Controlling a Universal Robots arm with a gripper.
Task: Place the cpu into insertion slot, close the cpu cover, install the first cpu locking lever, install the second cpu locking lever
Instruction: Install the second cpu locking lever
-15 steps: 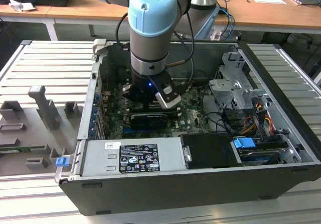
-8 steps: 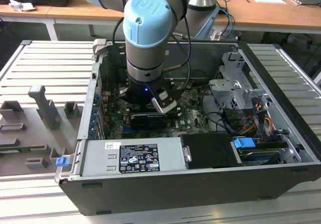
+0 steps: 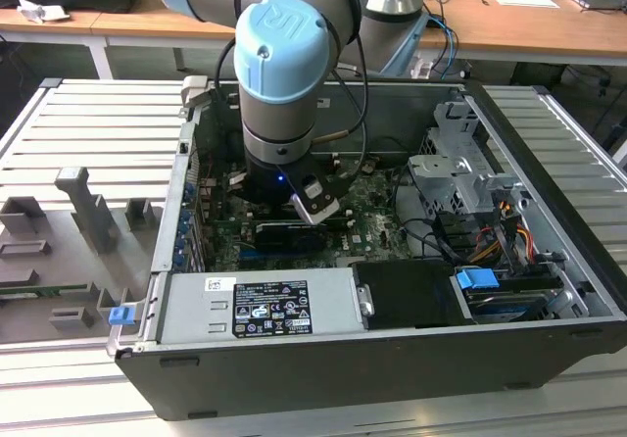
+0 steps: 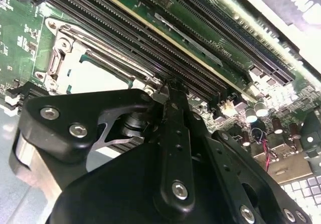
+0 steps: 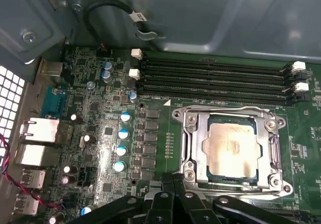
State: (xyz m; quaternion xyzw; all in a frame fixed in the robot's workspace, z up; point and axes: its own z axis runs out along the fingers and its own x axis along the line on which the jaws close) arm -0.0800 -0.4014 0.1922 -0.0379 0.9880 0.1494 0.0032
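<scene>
Pale silver-grey, with a brownish smear across its flat metal face, the small square cpu (image 5: pixel 232 151) already lies in its socket on the green circuit board (image 5: pixel 100 133). The thin bright-steel cpu cover (image 5: pixel 198 133), a frame with a cut-out centre, lies down around it, so by my judgement the work stands at the locking levers. A thin wire lever (image 5: pixel 225 110) runs along the frame's edge beside the long black memory slots (image 5: pixel 215 78); whether it is latched I cannot tell. The black, bolted gripper (image 5: pixel 176 184) hangs just at the socket's near edge, its slim fingers (image 4: pixel 173 108) pressed together with nothing between them. Any lever move would call for a fine hooking push on springy wire, close by ribbed plastic slots and small shiny capacitors (image 5: pixel 123 133).
</scene>
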